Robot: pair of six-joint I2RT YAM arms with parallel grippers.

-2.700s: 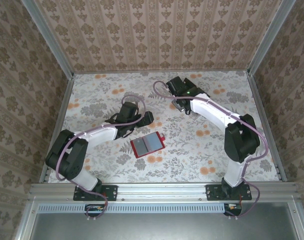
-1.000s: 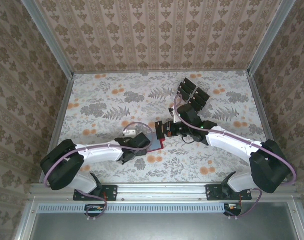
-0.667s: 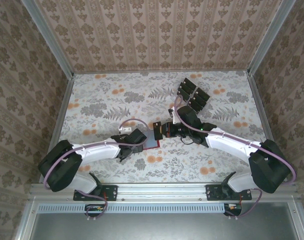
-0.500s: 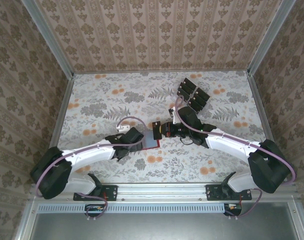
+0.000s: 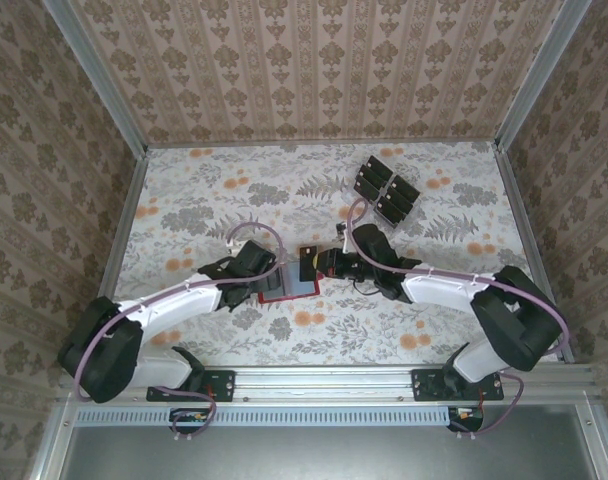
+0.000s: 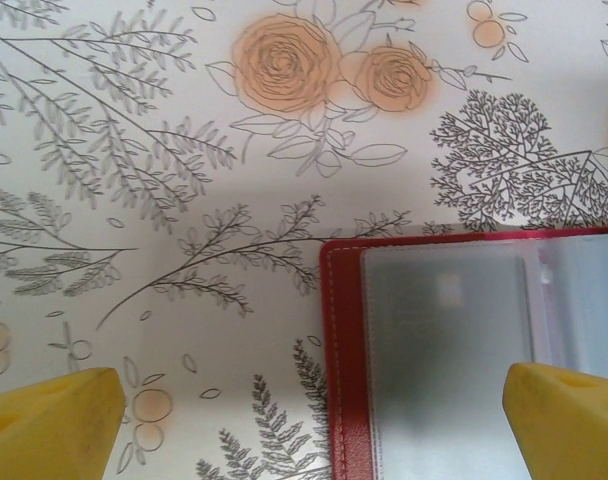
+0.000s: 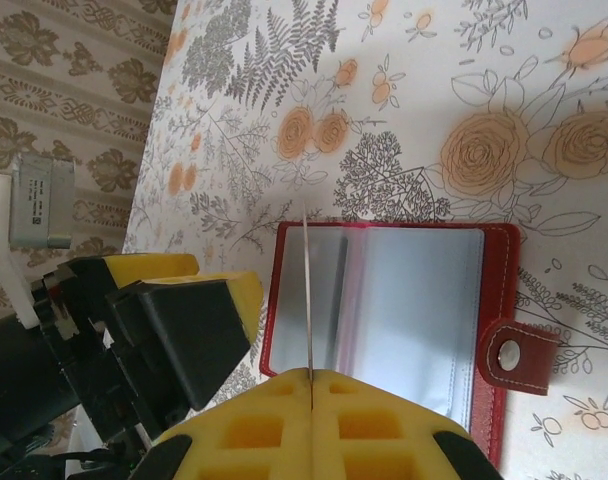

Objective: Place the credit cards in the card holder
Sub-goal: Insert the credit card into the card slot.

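Over the open red card holder (image 7: 384,310), I am pinching a credit card (image 7: 307,290) edge-on in my right gripper (image 7: 311,385); my left gripper (image 6: 309,415) is hanging wide open at its edge.

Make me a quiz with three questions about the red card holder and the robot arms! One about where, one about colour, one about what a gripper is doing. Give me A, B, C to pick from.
1. Where does the card holder lie?
A) flat on the table, between the left gripper and the right gripper
B) in the far left corner
C) lifted up in the air

2. What colour is the card holder's border?
A) blue
B) red
C) green

3. What is the right gripper doing?
A) standing wide open, holding nothing
B) shut on a credit card
C) shut on the card holder

Answers:
1 A: the top view shows it flat on the flowered table with a gripper at each side.
2 B: both wrist views show a red edge around the clear pockets.
3 B: the right wrist view shows the thin card pinched edge-on above the open holder.
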